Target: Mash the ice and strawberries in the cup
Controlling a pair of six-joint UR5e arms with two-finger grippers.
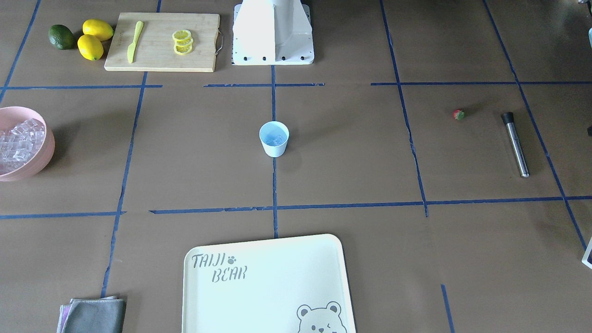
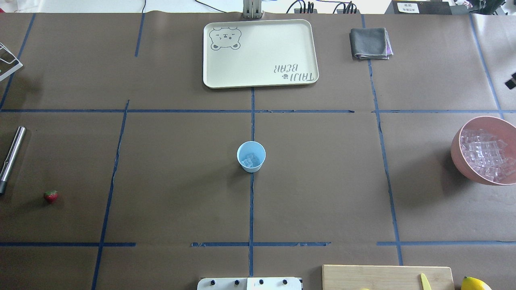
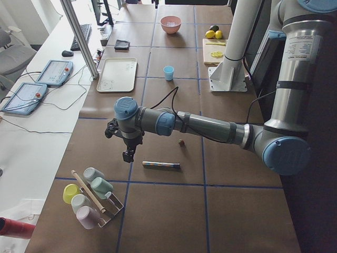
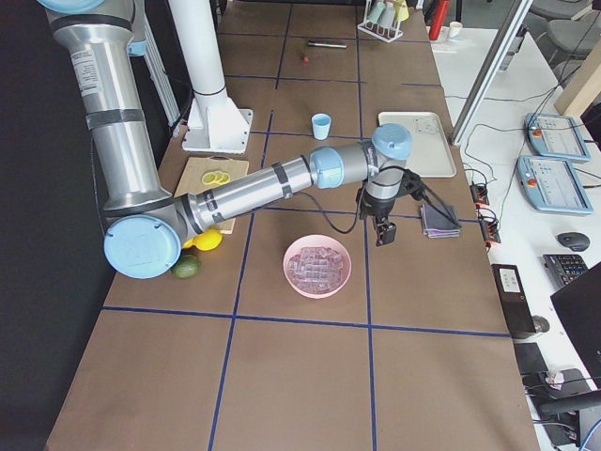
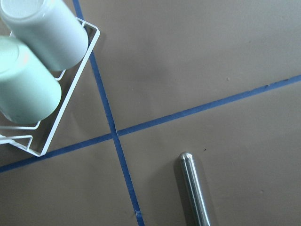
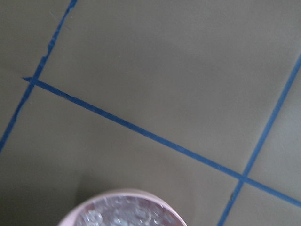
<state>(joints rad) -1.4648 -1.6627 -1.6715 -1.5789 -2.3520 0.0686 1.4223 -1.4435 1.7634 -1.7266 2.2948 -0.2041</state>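
Note:
The light blue cup stands upright at the table's centre with a few clear ice cubes inside. More ice fills the pink bowl. The tiny red strawberry lies alone on the table, near a steel muddler. My left gripper hangs above the table by the muddler's end; it is open. My right gripper hangs just beyond the pink bowl; it is open too. Neither wrist view shows fingers.
A cream tray and a grey cloth lie at the far edge. A cutting board holds lemon slices and a yellow knife, with lemons and a green fruit beside it. A wire rack of cups stands past the muddler.

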